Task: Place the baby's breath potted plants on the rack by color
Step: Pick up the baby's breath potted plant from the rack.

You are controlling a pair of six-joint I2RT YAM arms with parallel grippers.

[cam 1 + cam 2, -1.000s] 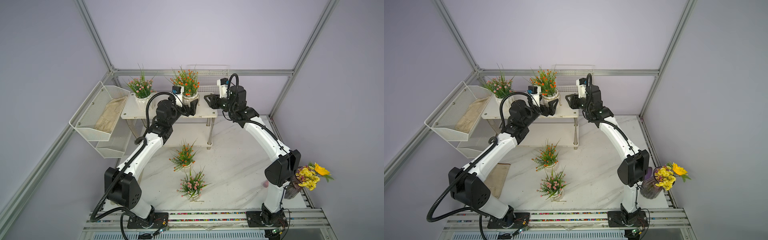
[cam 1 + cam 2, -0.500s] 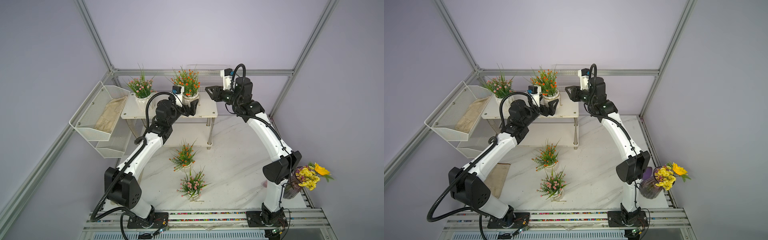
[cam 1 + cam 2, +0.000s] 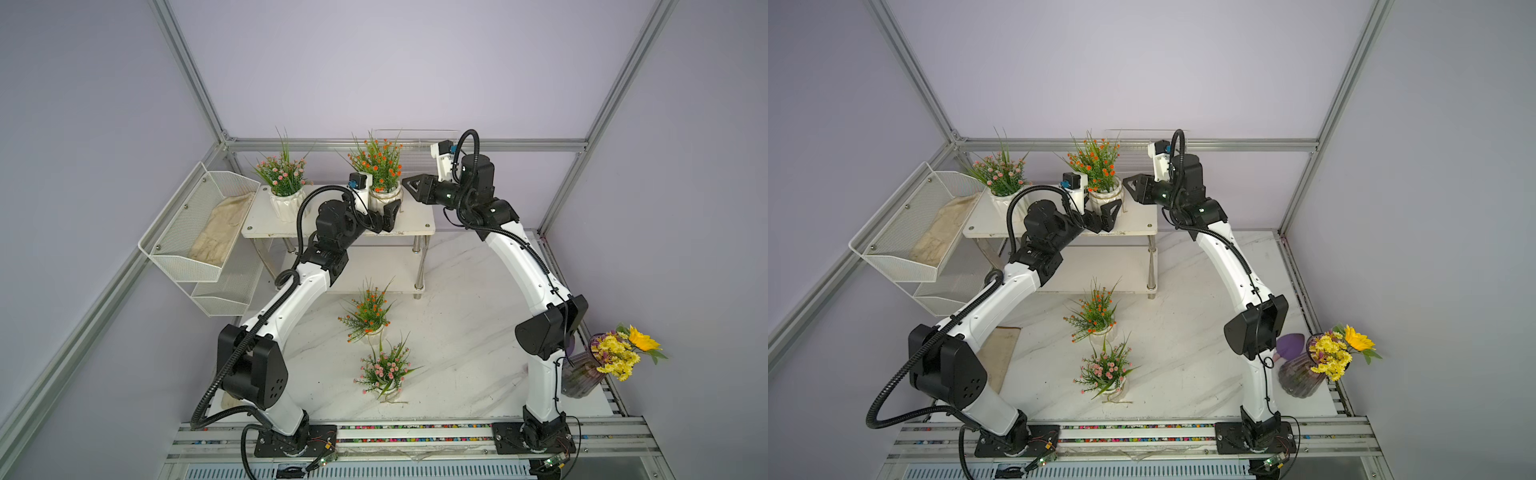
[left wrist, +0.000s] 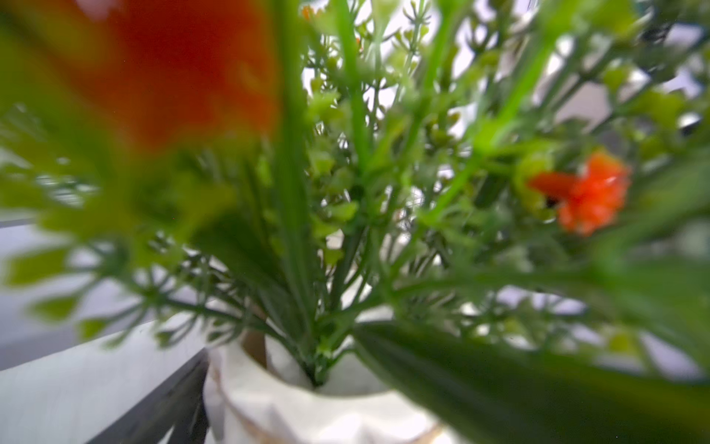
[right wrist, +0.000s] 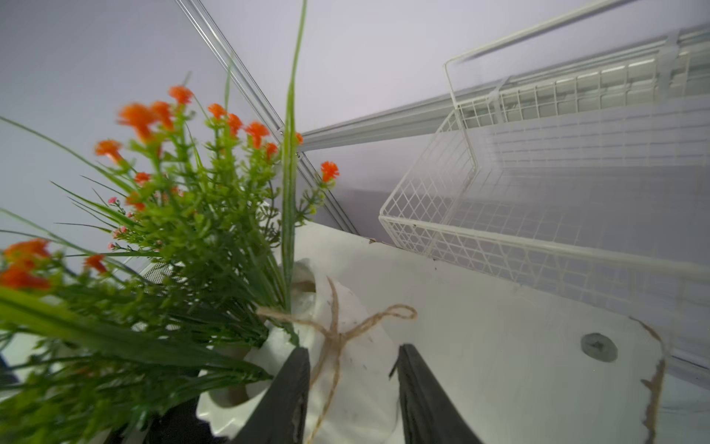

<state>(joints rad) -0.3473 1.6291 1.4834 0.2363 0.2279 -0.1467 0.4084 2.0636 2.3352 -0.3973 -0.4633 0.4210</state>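
The task appears half done: one pink plant [image 3: 284, 183] and one orange plant [image 3: 380, 166] are set upright on the top board of the rack [image 3: 415, 226] at 12 o'clock, while a second orange plant [image 3: 368, 309] and a second pink plant [image 3: 384, 370] are left standing mid-table. The left gripper [image 3: 384, 216] is held wide open at the racked orange pot and the right gripper [image 3: 409, 185] part-open just beside it, and nothing is gripped by either. The marble-patterned table [image 3: 457, 332] is enclosed by lilac walls, with mesh bins [image 3: 199, 232] at 9 o'clock and a sunflower vase [image 3: 579, 374] at 4 o'clock.

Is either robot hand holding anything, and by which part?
Apparently nothing: the left hand stands open at the orange-flowered plant's white ribbed pot; the right hand is empty.
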